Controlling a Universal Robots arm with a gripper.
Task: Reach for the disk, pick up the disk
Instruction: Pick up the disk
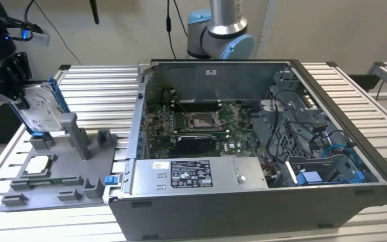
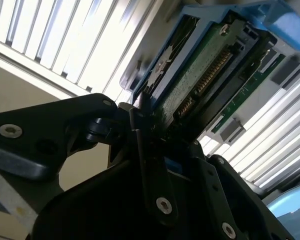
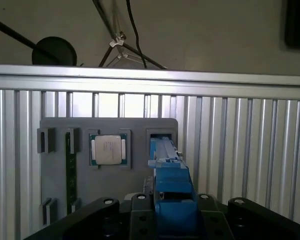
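Note:
In the exterior view the disk (image 1: 44, 108) stands on edge at the left, silver with a white label and blue side rails. Its lower end sits just over a slot of the grey fixture (image 1: 59, 176); whether it touches, I cannot tell. My gripper (image 1: 24, 98) is shut on the disk's upper end. The second wrist view has the black fingers (image 2: 140, 135) clamping the disk (image 2: 200, 75), green circuit board side showing. A blue rail of the disk (image 3: 171, 182) runs out from my gripper (image 3: 170, 202) in the first wrist view, above the fixture's slot (image 3: 160, 136).
The grey fixture carries a small square silver chip (image 1: 38, 164), a green memory stick (image 3: 70, 165) and upright posts (image 1: 78, 135). An open computer case (image 1: 261, 166) stands to the exterior view's right on the slatted aluminium table (image 1: 106, 85). The arm's base (image 1: 220, 38) is behind the case.

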